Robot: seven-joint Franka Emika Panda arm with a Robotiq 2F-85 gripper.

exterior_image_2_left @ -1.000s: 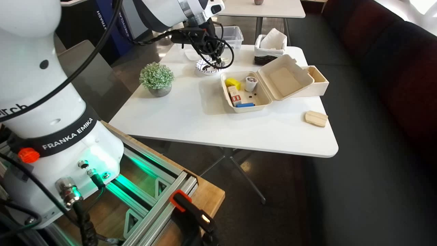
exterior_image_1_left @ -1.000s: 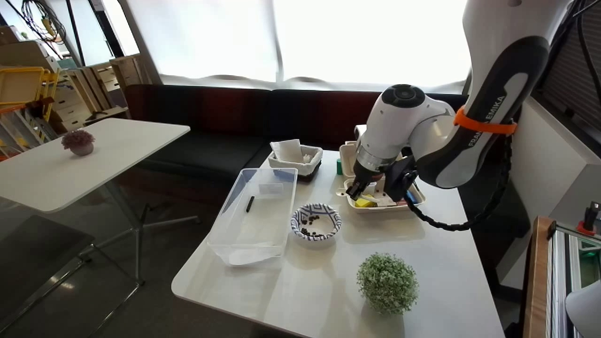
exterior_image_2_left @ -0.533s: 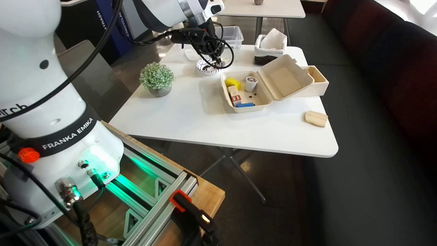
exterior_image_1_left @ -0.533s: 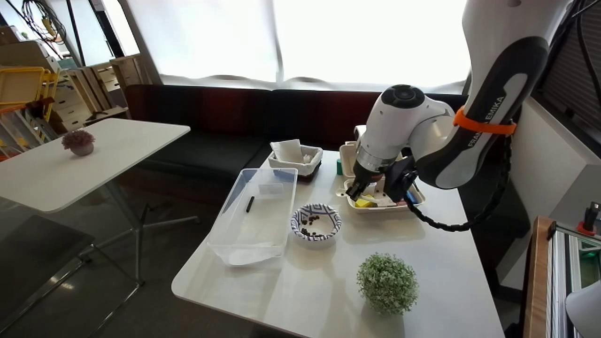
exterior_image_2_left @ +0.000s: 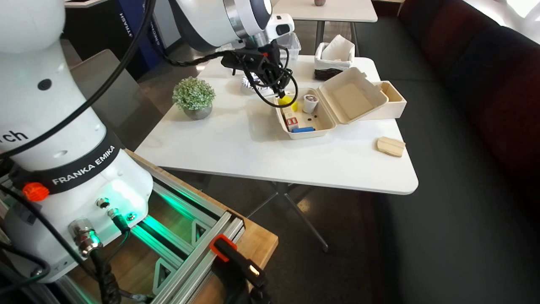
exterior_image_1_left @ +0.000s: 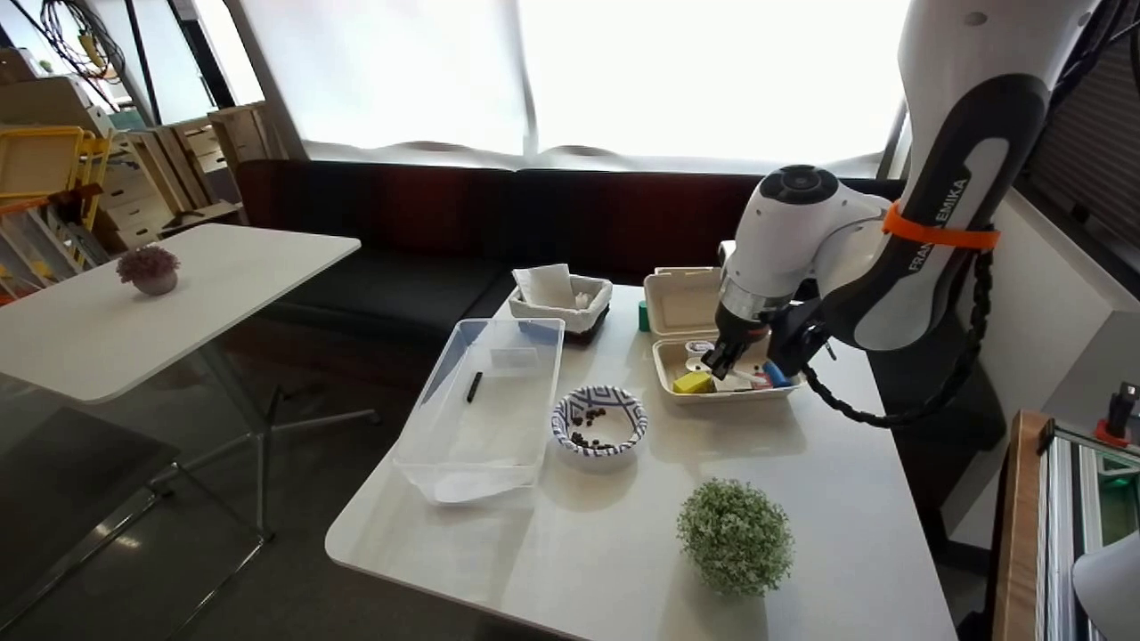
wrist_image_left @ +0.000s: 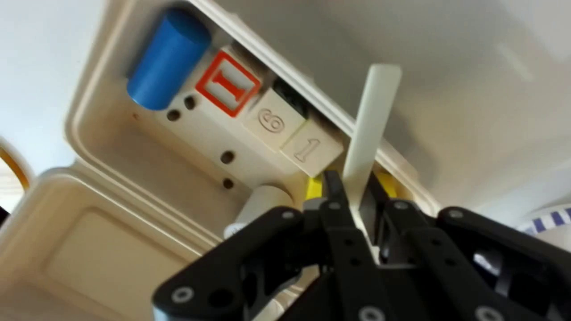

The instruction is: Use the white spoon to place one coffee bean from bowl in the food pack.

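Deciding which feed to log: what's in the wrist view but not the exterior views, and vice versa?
Wrist only: engraved digits on the 6 block and 1 block; how the gripper clasps the white spoon.
Exterior only: potted plant, lined basket, clear bin in both exterior views; beans inside the patterned bowl in an exterior view.
Shared: food pack, yellow block, blue cylinder, white cup, and the patterned bowl, just its edge in the wrist view.

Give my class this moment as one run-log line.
gripper: shut on white spoon; position: above open clamshell food pack; patterned bowl: coffee beans inside; spoon load: unclear
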